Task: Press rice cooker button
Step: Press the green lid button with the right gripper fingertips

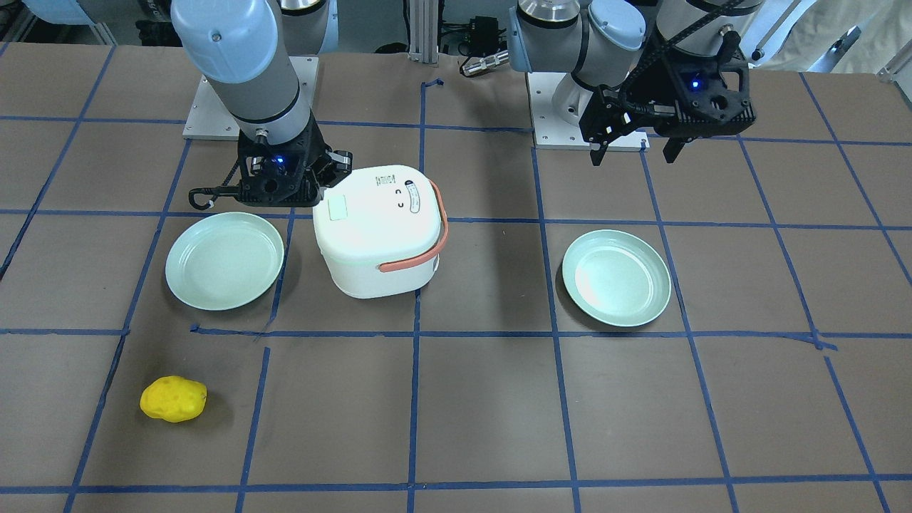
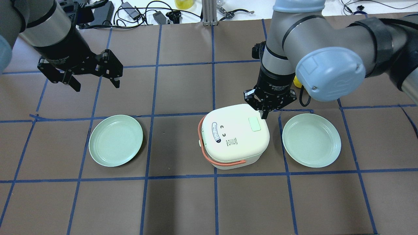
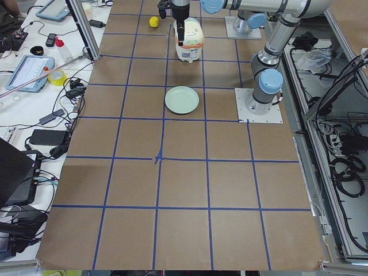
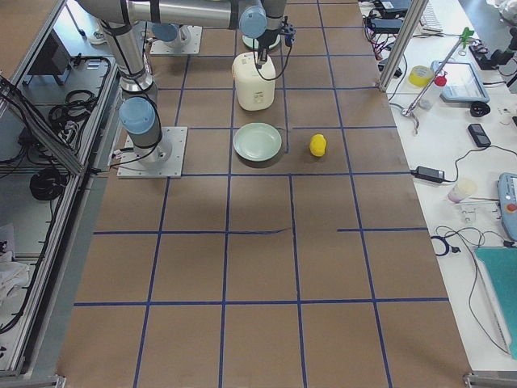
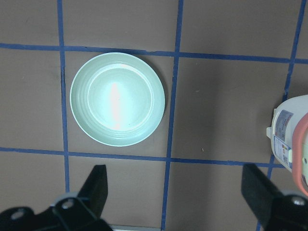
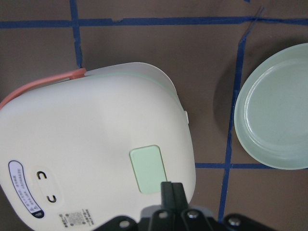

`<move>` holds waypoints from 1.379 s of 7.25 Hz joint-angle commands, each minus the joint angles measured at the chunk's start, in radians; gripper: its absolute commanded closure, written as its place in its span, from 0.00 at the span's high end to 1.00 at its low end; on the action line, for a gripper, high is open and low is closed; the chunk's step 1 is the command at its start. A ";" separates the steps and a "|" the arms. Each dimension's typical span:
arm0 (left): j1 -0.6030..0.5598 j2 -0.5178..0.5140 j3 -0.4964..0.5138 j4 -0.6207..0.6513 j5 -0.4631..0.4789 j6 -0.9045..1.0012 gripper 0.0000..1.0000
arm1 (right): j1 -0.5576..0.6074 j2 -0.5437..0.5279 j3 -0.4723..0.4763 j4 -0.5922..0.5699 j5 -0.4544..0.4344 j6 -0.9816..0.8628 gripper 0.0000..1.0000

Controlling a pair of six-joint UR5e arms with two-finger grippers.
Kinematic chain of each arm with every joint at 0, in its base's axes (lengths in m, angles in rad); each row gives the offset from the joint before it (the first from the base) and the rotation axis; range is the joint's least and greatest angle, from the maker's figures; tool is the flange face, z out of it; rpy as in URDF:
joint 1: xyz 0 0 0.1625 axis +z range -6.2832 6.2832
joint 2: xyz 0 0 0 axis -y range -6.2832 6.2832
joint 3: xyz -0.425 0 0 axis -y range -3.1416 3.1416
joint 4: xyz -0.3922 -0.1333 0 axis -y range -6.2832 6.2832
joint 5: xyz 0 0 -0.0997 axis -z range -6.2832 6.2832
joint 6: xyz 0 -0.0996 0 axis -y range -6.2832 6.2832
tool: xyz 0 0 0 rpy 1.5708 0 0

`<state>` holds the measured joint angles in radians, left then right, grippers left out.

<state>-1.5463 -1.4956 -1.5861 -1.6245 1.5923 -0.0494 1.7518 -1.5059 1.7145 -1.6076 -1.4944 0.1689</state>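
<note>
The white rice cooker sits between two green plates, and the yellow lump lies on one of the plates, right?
Not quite. The yellow lump lies on the table, apart from both green plates, as the exterior front-facing view shows. The white rice cooker does sit between them.

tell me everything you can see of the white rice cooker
The white rounded plastic rice cooker stands upright on the brown table, lid shut, between two pale green plates. Its top bears a pale green rectangular button and a printed label; an orange handle lies folded down. The right gripper, shut, hangs by the button; contact unclear.
</note>
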 commanded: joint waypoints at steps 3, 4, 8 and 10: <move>0.000 0.000 0.000 0.000 0.000 0.000 1.00 | 0.029 0.004 0.023 -0.034 0.000 0.026 0.00; 0.000 0.000 0.000 0.000 0.000 -0.001 1.00 | 0.041 0.004 0.039 -0.041 0.002 0.032 0.00; 0.000 0.000 0.000 0.000 0.000 0.000 1.00 | 0.060 0.006 0.083 -0.097 -0.023 0.038 0.00; 0.000 0.000 0.000 0.000 0.000 0.000 1.00 | 0.060 0.006 0.096 -0.098 -0.021 0.038 0.00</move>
<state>-1.5463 -1.4956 -1.5861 -1.6245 1.5923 -0.0491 1.8109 -1.5011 1.8044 -1.7052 -1.5164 0.2073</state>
